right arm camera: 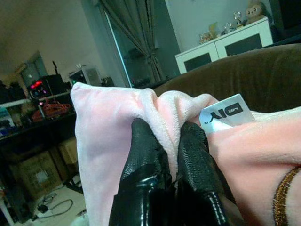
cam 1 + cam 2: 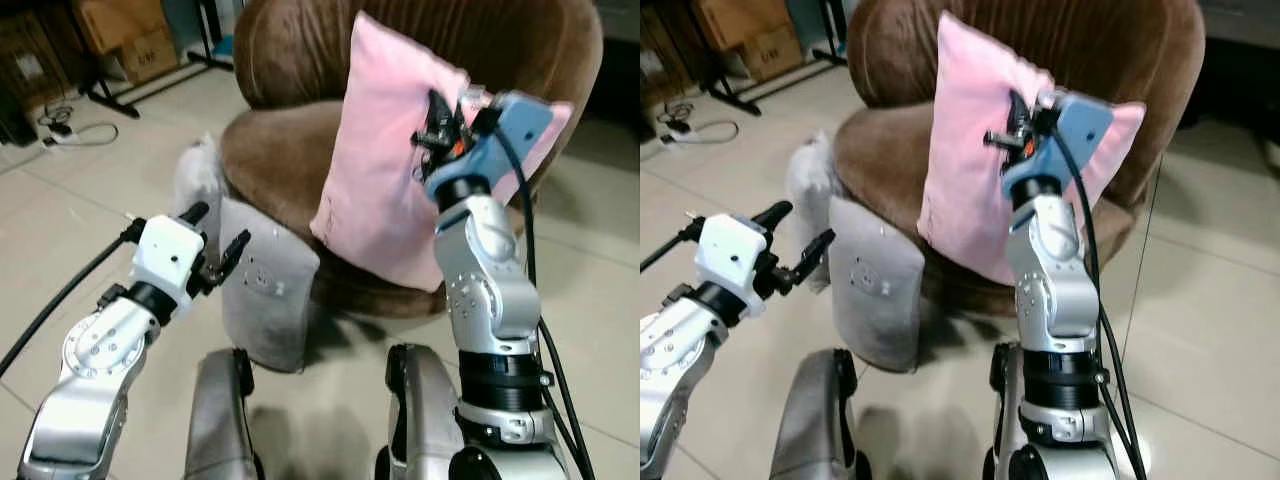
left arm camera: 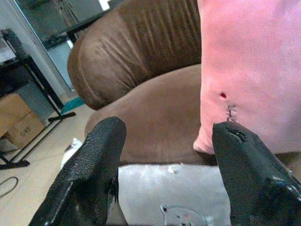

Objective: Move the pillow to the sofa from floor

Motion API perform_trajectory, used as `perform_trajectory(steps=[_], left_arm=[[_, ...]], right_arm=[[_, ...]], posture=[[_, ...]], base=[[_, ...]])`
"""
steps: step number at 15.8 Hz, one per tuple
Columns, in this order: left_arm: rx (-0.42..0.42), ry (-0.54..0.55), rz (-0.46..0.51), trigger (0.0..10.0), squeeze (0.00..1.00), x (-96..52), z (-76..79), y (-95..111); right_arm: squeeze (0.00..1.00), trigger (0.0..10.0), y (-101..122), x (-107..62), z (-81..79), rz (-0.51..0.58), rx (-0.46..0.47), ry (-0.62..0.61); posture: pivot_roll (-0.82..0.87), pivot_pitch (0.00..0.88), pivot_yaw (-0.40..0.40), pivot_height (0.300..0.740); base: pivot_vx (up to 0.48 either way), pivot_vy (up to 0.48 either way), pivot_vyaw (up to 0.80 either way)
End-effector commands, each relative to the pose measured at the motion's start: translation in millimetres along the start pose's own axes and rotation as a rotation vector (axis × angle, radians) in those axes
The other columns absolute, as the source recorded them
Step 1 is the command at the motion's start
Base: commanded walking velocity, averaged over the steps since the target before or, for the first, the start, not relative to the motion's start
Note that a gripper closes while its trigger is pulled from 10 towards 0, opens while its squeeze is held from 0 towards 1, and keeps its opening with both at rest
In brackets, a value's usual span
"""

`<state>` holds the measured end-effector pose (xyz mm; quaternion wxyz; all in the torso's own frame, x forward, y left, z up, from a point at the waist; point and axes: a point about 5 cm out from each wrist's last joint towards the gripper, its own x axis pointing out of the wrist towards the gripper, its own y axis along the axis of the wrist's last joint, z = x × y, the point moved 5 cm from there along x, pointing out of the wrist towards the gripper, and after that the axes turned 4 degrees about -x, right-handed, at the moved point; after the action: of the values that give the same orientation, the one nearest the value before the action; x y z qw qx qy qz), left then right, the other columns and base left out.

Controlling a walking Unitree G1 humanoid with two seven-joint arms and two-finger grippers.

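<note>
My left gripper (image 2: 222, 243) hovers low with fingers spread wide, touching nothing, just before a grey cushion (image 2: 265, 290) leaning against the sofa (image 2: 290, 150). My right gripper (image 1: 170, 155), arm raised upright, pinches a fold of the pink pillow (image 2: 385, 170), propped upright on the sofa seat; the arm hides part of it.
</note>
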<state>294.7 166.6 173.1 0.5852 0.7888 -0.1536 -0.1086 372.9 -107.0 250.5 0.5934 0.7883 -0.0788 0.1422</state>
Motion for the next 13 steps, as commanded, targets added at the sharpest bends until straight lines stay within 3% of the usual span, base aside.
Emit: perform_trajectory(steps=[1, 5, 8, 10, 13], left_arm=[[0.019, 0.004, -0.007, 10.0, 0.00, -0.9, -1.7, 0.7], [0.024, 0.051, -0.035, 10.0, 0.00, -0.3, -0.8, -10.0], [-0.086, 0.131, -0.073, 10.0, 0.00, -3.0, -5.4, -18.9], [-0.126, 0.148, -0.079, 10.0, 0.00, -6.6, -3.8, -22.3], [-0.103, 0.199, -0.063, 10.0, 0.00, -8.2, -6.7, -22.1]], right_arm=[[0.00, 10.0, -0.9, 0.0, -3.0, 0.007, -0.018, 0.003], [0.00, 10.0, -32.7, -16.1, 2.6, -0.093, -0.107, 0.009], [0.00, 10.0, -50.8, -29.6, 10.3, -0.144, -0.124, -0.015], [0.00, 10.0, -53.5, -31.6, 5.3, -0.151, -0.133, 0.015], [0.00, 10.0, -54.9, -30.8, -4.9, -0.155, -0.156, 0.088]], posture=[[-0.09, 0.000, 0.014, 0.521], [-0.10, 0.000, 0.006, 0.566], [-0.10, 0.000, 0.001, 0.601], [-0.10, 0.000, 0.000, 0.621], [-0.10, 0.000, -0.012, 0.651]], base=[[0.000, 0.000, 0.00], [0.000, 0.000, 0.00], [0.000, 0.000, 0.00], [0.000, 0.000, 0.00], [0.000, 0.000, 0.00]])
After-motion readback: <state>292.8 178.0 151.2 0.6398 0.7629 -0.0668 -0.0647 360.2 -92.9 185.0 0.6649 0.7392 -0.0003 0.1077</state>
